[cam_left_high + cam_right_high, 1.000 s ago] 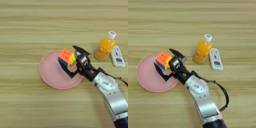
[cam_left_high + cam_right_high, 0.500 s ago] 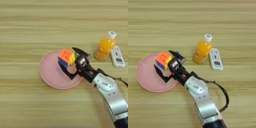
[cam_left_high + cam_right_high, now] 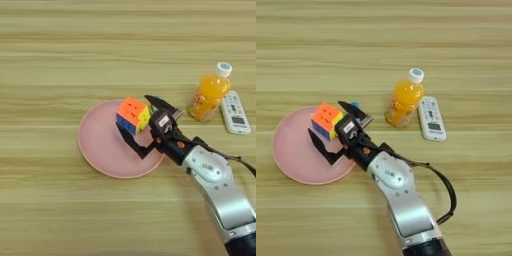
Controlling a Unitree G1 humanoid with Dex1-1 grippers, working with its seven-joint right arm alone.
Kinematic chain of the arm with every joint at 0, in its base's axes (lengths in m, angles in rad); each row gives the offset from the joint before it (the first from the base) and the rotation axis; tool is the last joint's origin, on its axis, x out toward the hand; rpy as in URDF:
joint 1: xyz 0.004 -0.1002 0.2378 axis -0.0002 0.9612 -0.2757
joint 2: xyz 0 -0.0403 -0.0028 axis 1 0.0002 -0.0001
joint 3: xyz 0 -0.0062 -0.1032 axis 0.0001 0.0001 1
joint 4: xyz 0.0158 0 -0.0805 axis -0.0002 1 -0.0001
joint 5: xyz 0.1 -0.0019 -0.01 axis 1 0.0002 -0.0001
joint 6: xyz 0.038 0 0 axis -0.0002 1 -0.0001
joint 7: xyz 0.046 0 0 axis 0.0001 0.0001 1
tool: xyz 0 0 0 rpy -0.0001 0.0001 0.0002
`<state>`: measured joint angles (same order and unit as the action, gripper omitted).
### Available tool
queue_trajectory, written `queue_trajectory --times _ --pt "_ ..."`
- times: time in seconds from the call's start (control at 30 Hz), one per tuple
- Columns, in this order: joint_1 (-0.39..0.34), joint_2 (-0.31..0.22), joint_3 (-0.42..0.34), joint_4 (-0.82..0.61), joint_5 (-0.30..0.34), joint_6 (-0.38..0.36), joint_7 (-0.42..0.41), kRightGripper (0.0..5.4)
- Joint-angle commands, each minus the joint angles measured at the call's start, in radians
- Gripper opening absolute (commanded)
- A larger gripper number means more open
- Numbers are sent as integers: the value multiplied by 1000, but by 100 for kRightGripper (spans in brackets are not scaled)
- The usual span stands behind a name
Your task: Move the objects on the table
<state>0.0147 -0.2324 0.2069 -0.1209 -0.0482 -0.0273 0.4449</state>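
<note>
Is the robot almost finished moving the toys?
Not yet. The puzzle cube is over the pink plate, between the end effector's open fingers. The juice bottle and remote sit apart on the table, seemingly untouched.

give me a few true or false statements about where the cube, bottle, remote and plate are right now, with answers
1. The puzzle cube is over the pink plate. True.
2. The orange juice bottle lies on the plate. False: it lies on the table, right of the plate.
3. The white remote lies just right of the bottle. True.
4. The right gripper is far from the cube. False: its jaws stand on either side of the cube.
5. The bottle's cap is blue. False: it is white.
</note>
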Motion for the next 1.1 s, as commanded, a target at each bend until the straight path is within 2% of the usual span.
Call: queue_trajectory --times 0.03,0.4,0.67,1.1 --pt "-74 9 -16 -17 -9 4 -31 534" --pt "-105 28 -9 38 -28 48 -43 534" --pt "-136 63 -49 78 40 149 -31 534" --pt "-151 68 -61 86 57 156 -30 399"
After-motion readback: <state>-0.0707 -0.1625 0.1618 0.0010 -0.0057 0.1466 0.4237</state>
